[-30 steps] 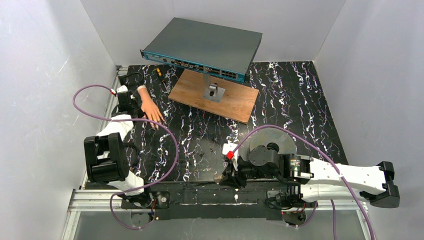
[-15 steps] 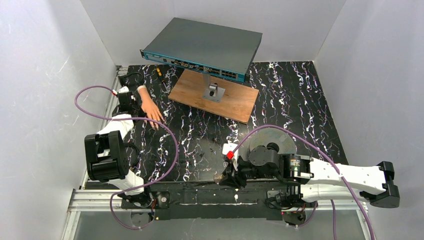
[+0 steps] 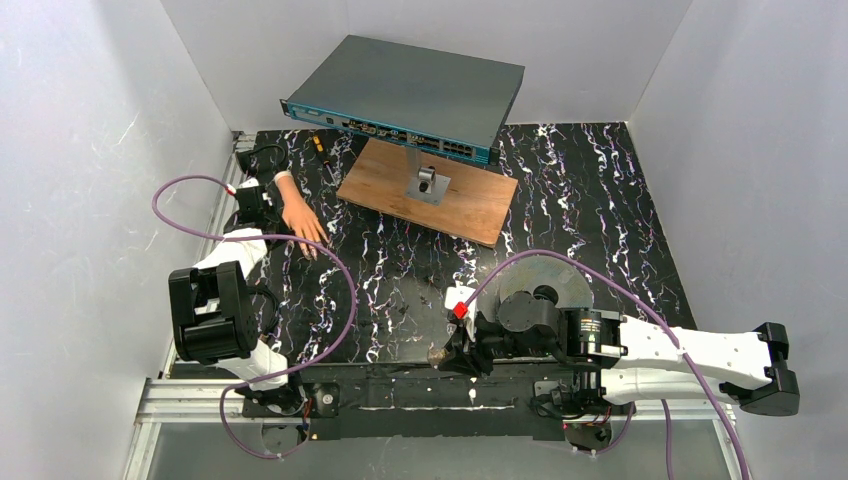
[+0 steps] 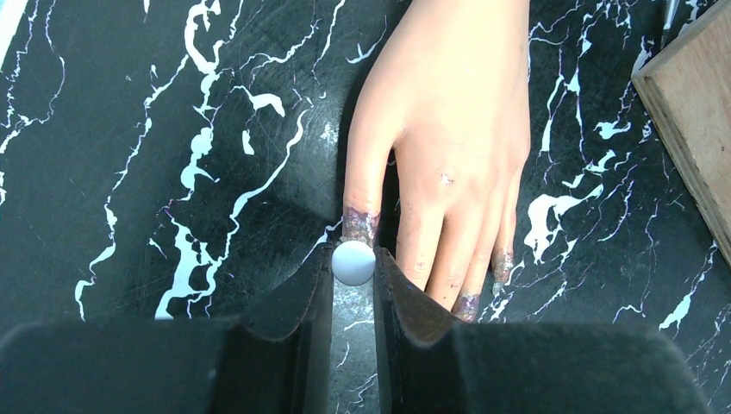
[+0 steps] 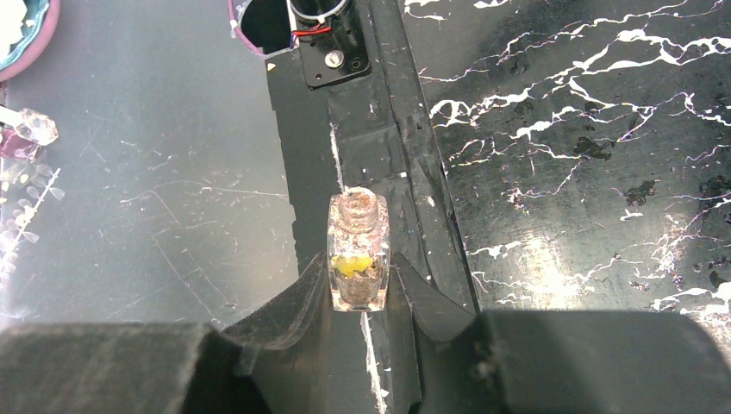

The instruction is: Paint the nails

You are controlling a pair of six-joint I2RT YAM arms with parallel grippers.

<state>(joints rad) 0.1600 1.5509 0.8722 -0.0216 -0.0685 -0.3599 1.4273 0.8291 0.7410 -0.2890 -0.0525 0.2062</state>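
Left gripper (image 4: 353,269), pinched narrow on a pale brush cap (image 4: 353,260), hovers at the thumb tip of the mannequin hand (image 4: 448,129) lying far left on the table (image 4: 129,103), so painting the nails (image 4: 360,226) looks under way, and the next move calls for a short, light stroke.

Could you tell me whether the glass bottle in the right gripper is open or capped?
Open: the small clear glass bottle in the right gripper shows a bare, uncapped neck.
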